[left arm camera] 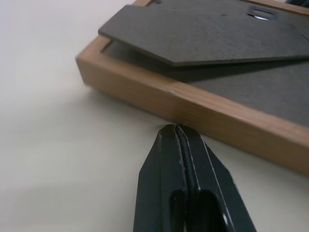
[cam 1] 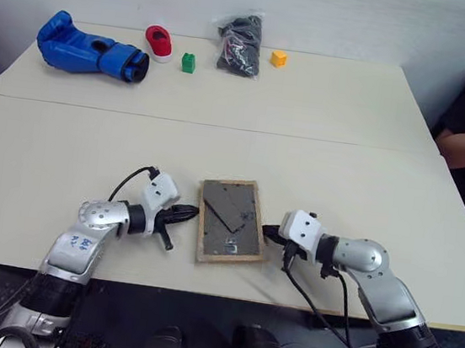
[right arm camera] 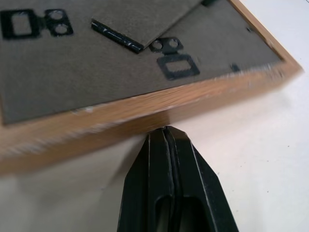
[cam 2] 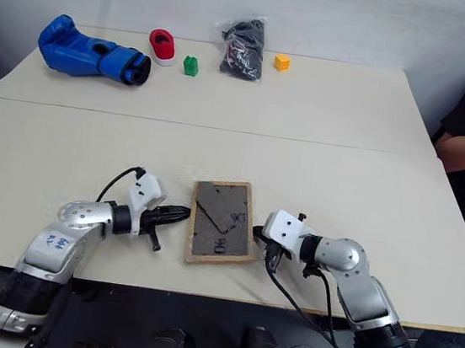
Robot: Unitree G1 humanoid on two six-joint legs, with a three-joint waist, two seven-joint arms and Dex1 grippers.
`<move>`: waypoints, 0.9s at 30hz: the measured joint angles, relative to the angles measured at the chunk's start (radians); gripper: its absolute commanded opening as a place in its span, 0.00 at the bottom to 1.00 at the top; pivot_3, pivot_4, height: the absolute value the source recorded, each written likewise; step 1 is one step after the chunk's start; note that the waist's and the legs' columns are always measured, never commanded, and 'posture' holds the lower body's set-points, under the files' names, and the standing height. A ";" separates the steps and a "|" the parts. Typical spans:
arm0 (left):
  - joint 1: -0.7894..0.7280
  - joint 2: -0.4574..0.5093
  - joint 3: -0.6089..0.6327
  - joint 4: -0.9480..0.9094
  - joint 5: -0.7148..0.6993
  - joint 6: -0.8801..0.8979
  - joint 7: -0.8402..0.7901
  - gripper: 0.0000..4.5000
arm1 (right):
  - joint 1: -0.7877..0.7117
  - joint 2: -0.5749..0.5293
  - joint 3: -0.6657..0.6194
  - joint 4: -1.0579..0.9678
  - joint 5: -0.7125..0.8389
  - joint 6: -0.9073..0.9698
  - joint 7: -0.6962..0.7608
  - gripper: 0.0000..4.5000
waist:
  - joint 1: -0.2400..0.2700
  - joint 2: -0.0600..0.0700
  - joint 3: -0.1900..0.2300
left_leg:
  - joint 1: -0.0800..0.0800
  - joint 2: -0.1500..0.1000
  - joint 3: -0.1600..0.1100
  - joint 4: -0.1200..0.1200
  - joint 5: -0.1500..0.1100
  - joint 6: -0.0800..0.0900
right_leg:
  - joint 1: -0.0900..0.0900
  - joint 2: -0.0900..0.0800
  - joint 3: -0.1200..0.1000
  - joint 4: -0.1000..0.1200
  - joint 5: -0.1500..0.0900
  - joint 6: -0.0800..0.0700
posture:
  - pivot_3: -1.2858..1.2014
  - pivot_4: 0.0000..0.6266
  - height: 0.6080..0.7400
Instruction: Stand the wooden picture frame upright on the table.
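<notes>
Frame flat, bracketed by both closed grippers

The table (cam 1: 317, 176) carries the wooden picture frame (cam 1: 228, 221) face-down near its front edge, stand side up. The left gripper (cam 1: 192, 212) and right gripper (cam 1: 270, 229), fingers pressed together and holding nothing, meet opposite side rails, probably to pinch and tip it upright.

Both arms reach forward over the near edge of the table (cam 1: 39, 159), elbows out, forearms angled inward so the two grippers point toward each other. The left gripper (cam 1: 191, 213) has its two black fingers pressed together, tips tilted slightly down, meeting the left side of the picture frame (cam 1: 228, 221). The right gripper (cam 1: 269, 231) is likewise closed, fingers flat against one another, tips at the frame's right side. Neither gripper holds anything. Black cables loop from each wrist.
</notes>
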 measured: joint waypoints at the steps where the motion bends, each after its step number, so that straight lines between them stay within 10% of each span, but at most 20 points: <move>1: -0.005 0.000 -0.005 0.001 0.003 0.002 0.001 0.01 | 0.002 0.000 0.000 -0.002 -0.001 0.002 -0.002 0.00 | 0.000 0.000 0.000 | 0.000 0.000 0.000 0.000 0.000 0.000 | 0.000 0.000 0.000 0.000 0.000 0.000 | 0.52 0.24 1.00; 13: 0.057 0.063 0.066 -0.044 -0.070 0.073 -0.025 0.01 | 0.024 -0.036 -0.017 -0.032 -0.005 0.013 0.001 0.00 | 0.001 0.000 0.000 | 0.000 0.000 0.000 0.000 0.000 0.000 | 0.000 0.000 0.000 0.000 0.000 0.000 | 0.52 0.24 1.00; 20: 0.032 0.342 0.242 -0.065 -0.427 0.792 -0.143 0.40 | 0.052 -0.187 -0.074 -0.020 0.010 -0.057 0.077 0.00 | 0.003 -0.002 0.001 | 0.000 -0.001 -0.004 0.000 -0.001 0.001 | 0.002 -0.001 -0.001 -0.003 0.000 0.000 | 0.52 0.24 1.00; 27: -0.157 0.264 0.213 0.121 -0.706 1.138 -0.002 0.89 | 0.011 -0.148 -0.039 0.000 -0.001 -0.091 0.088 0.00 | 0.003 -0.001 0.001 | -0.001 -0.002 -0.006 0.001 0.000 0.000 | 0.002 -0.002 -0.001 -0.004 0.000 0.000 | 0.52 0.24 1.00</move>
